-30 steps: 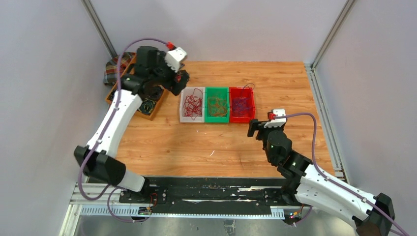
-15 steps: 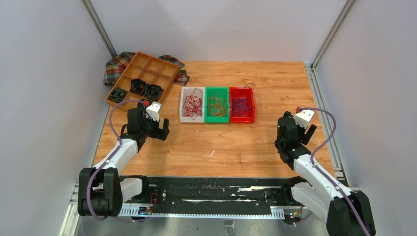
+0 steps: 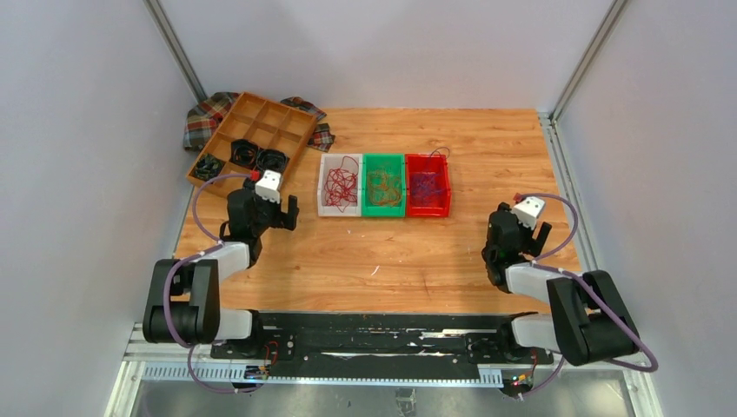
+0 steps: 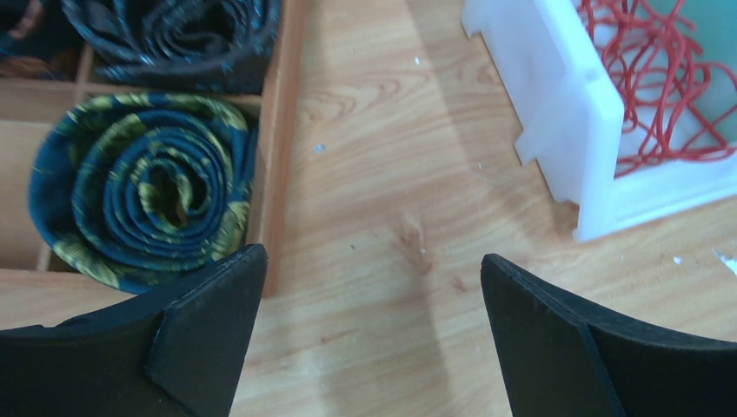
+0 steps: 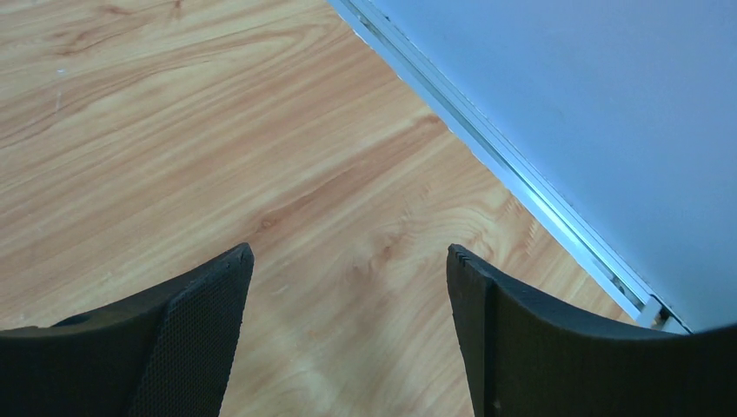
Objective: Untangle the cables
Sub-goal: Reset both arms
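The cables lie sorted in three bins side by side at mid-table: red wires (image 3: 341, 184) in the white bin (image 3: 322, 187), orange wires (image 3: 382, 186) in the green bin (image 3: 383, 157), purple wires (image 3: 426, 184) in the red bin (image 3: 448, 187). My left gripper (image 3: 285, 215) hovers open over bare wood, left of the white bin, holding nothing. In the left wrist view the left gripper (image 4: 369, 287) points at the gap between the wooden tray and the white bin (image 4: 574, 113) with its red wires (image 4: 660, 87). My right gripper (image 3: 539, 236) is open and empty at the right; the right wrist view shows the right gripper (image 5: 348, 269) over bare wood.
A wooden divided tray (image 3: 261, 117) with dark coiled rolls (image 3: 271, 161) stands at the back left on a plaid cloth (image 3: 207, 113); one blue-and-yellow roll (image 4: 148, 191) is close to my left finger. An aluminium rail (image 5: 521, 191) and the wall border the table on the right.
Both arms have pulled back toward the near edge and folded. The left gripper left the wooden tray; the right gripper moved away from the red bin toward the right edge. Both stayed open.
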{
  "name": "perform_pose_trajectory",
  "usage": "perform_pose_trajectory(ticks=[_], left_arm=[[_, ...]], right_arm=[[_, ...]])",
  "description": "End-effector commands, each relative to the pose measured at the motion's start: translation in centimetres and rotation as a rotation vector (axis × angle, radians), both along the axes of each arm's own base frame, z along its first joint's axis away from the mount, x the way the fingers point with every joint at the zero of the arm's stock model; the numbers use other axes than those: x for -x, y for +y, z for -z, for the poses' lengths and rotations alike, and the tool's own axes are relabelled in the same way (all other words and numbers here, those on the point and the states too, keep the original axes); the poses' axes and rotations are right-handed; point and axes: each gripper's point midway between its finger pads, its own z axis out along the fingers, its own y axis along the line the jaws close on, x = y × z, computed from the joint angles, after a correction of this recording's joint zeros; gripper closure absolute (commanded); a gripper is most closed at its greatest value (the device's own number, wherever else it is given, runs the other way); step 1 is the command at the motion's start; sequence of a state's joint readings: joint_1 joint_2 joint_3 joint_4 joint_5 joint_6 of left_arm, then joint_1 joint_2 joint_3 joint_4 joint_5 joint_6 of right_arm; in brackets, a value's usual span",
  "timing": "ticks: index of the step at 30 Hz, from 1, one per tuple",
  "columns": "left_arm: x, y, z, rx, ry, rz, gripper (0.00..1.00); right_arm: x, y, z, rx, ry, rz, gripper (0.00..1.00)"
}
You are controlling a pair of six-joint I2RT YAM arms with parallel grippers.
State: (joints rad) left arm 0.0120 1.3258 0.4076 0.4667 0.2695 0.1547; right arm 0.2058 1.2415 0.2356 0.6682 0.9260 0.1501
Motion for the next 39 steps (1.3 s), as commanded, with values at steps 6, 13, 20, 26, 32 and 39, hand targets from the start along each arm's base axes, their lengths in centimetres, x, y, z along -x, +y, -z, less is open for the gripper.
perform_pose_trajectory(ticks=[6,13,20,26,32,39], left_arm=[[-0.7,1.6,-4.2,0.045,-0.310,-0.117,0.02],[1.1,2.2,-3.8,0.045,-0.371,-0.164,0.02],[-0.3,2.4,-3.7,0.059,-0.337,-0.188,0.02],[-0.4,2.4,-3.8,0.063,-0.345,-0.190,0.02],[-0.3,2.4,-3.7,0.062,-0.343,-0.189,0.02],[-0.3,2.4,-3.7,0.062,-0.344,-0.189,0.02]], right_arm=[[-2.9,1.5,-2.0,0.024,-0.102,-0.170,0.19],[-4.6,4.9,-0.8,0.052,-0.066,-0.456,0.18],[-5.7,4.9,0.1,0.016,-0.039,-0.466,0.17],[-5.6,4.8,0.0,0.024,-0.050,-0.465,0.17],[-5.7,4.8,0.0,0.024,-0.049,-0.466,0.17],[-5.7,4.9,0.1,0.022,-0.044,-0.467,0.17]])
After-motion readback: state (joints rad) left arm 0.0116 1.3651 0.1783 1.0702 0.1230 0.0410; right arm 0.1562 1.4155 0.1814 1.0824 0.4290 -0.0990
